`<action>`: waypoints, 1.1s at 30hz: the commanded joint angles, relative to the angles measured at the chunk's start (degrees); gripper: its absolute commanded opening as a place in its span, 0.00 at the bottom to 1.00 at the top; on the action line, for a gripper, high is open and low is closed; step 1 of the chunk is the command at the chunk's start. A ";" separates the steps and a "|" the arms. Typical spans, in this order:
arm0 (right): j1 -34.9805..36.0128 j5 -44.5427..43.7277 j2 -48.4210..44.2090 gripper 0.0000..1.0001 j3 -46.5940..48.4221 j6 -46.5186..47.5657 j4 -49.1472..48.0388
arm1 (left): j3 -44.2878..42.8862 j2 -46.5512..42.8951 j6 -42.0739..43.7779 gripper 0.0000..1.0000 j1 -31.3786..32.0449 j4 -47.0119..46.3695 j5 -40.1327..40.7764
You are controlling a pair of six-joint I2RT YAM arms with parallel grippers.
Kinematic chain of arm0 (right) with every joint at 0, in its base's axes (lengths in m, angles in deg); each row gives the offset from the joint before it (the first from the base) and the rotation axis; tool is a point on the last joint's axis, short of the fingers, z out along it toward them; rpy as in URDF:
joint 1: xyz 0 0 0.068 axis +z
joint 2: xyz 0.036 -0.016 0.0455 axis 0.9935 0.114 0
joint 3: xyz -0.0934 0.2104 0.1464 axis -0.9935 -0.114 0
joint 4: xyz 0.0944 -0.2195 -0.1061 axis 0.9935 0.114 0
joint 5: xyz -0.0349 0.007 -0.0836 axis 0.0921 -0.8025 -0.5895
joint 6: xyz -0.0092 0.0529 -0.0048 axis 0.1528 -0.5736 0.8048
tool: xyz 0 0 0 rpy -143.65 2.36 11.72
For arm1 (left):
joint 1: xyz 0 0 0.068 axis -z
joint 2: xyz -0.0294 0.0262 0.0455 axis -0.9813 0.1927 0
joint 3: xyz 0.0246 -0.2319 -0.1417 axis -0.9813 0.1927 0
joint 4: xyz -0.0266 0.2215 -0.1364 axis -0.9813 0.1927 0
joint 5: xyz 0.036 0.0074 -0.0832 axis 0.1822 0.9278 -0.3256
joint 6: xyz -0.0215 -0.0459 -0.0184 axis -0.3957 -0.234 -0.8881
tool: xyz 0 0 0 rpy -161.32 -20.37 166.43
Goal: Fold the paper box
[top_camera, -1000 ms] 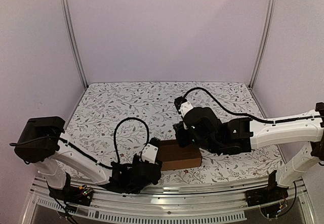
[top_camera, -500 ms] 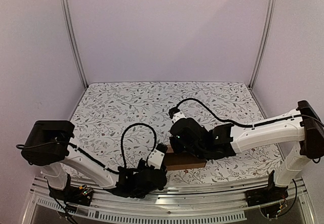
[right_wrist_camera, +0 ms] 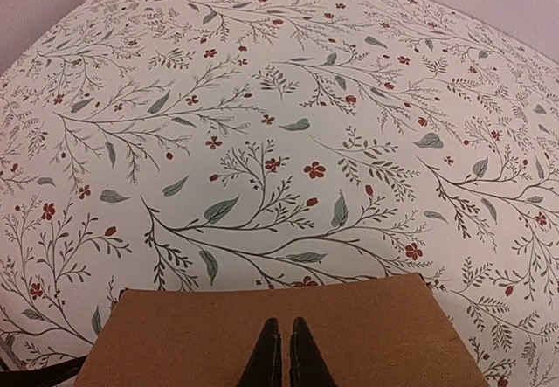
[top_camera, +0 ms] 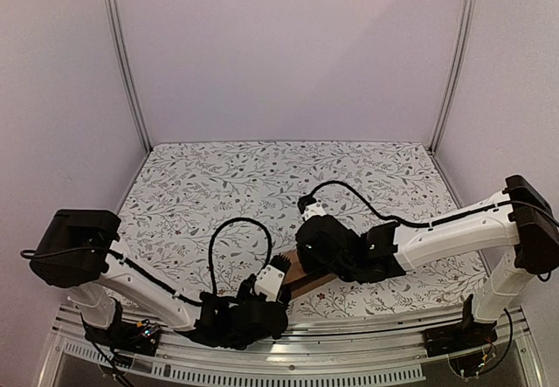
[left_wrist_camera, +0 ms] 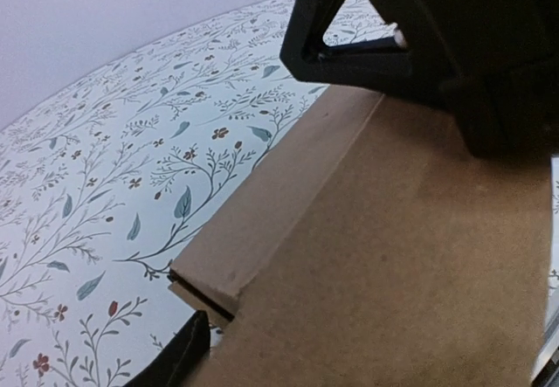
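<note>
The paper box (top_camera: 303,277) is a narrow brown cardboard box lying near the table's front edge, mostly hidden under the two wrists. In the left wrist view the paper box (left_wrist_camera: 393,256) fills the lower right, with a thin slit at its near corner. One left finger (left_wrist_camera: 179,356) shows beside that corner and the other is hidden behind the cardboard. The left gripper (top_camera: 279,269) stands open at the box's left end. My right gripper (right_wrist_camera: 281,321) is shut, its tips resting on the box's top face (right_wrist_camera: 175,339), nothing between them.
The table (top_camera: 218,186) has a floral cloth. The right arm's black wrist (left_wrist_camera: 454,38) hangs just above the box, close to the left gripper. Metal posts (top_camera: 122,55) and pale walls enclose the space, and a rail (top_camera: 349,335) runs along the front.
The left gripper has opened and shifted right along the front edge. The right gripper has closed and come down onto the box. The box has turned, its left end now angled toward the front edge.
</note>
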 commanded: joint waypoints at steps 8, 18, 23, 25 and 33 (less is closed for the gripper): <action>-0.15 0.80 3.54 0.03 -2.42 -3.31 -2.31 | 1.54 -4.67 -1.63 0.58 2.31 3.19 -5.62; -0.18 1.35 5.04 0.02 -3.12 -3.55 -3.22 | 4.10 -13.52 -3.80 0.66 5.52 11.14 -12.01; -0.15 2.17 5.86 0.01 -3.90 -4.06 -3.84 | 7.06 -20.52 -4.03 0.67 6.31 12.53 -15.86; -0.14 2.64 6.03 0.01 -4.24 -4.26 -3.99 | 7.96 -23.44 -3.37 0.68 6.21 13.02 -16.90; -0.15 3.33 6.15 0.00 -5.18 -4.98 -4.05 | 7.97 -31.21 -0.73 0.67 3.01 13.88 -19.75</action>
